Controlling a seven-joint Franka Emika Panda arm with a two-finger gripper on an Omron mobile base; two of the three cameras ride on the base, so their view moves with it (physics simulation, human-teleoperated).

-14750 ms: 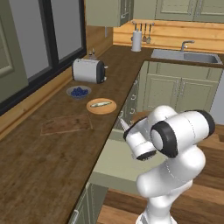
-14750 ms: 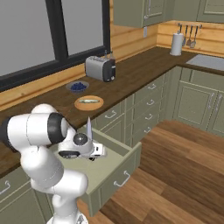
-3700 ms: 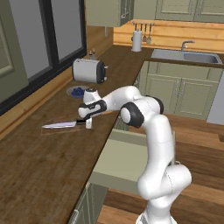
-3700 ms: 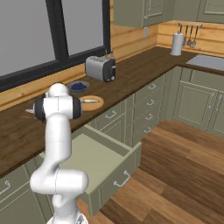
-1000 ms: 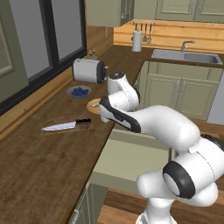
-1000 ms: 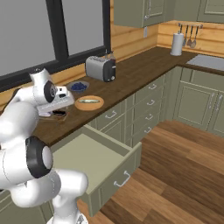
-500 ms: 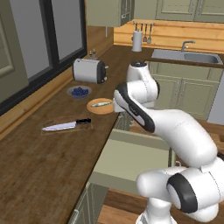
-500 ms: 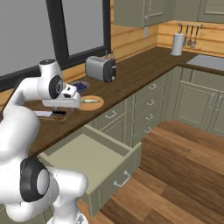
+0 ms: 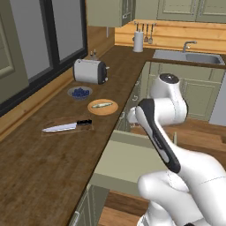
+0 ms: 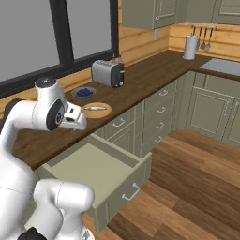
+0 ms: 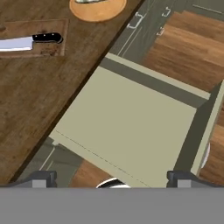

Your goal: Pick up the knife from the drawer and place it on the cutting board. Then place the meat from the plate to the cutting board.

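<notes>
the knife [image 9: 67,127] lies flat on the cutting board [image 9: 66,129] in the left base view, black handle toward the right, blade pointing left, on the dark wood counter [image 9: 48,163]. just beyond it sits the plate [image 9: 102,107] with the meat [image 9: 101,105] on top, then a blue-grey bowl of blueberries [image 9: 79,92] and a silver toaster [image 9: 90,71] farther back. at the far end a paper towel roll [image 9: 138,41] stands near the sink [image 9: 187,56]. the drawer [image 9: 126,161] is pulled out below the counter edge, its floor bare.

the right base view gives the room's other side: a wood plank floor [image 10: 187,178], olive cabinets [image 10: 206,115], the drawer's front with its small metal handle [image 10: 131,192], and a dark window [image 10: 56,33] behind the counter. the plate [image 10: 96,110] and the meat [image 10: 95,108] sit just past the white arm, which covers the board here.

the hand view looks down into the open drawer [image 11: 127,127], with the knife [image 11: 26,41] on the cutting board [image 11: 35,43] at upper left and the plate's edge [image 11: 98,11] at the top. the gripper [image 11: 109,179] hangs above the drawer with its tips spread wide, holding nothing.
</notes>
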